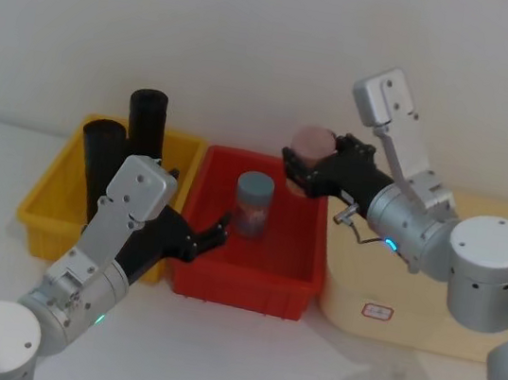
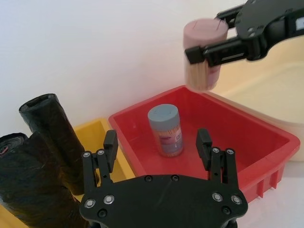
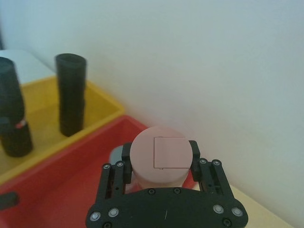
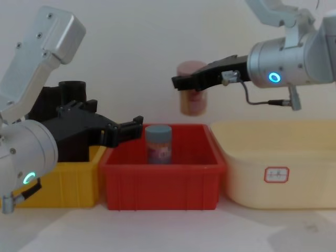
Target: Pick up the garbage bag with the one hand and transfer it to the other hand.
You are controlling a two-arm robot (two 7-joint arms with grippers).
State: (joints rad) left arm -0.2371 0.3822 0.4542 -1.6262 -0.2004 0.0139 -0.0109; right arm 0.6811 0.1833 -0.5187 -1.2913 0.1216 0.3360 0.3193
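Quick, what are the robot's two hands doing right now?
Left gripper: open, holding nothing.
Right gripper: shut on the pink jar.

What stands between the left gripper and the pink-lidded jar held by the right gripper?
A blue-lidded jar stands there, upright in the red bin; the left wrist view shows it beyond the left gripper's open jaws.

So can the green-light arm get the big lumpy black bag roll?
Probably yes. The left end effector is open and empty, just beside the garbage bag standing in the yellow bin, with nothing between them. It points at the red bin, so it must turn first.
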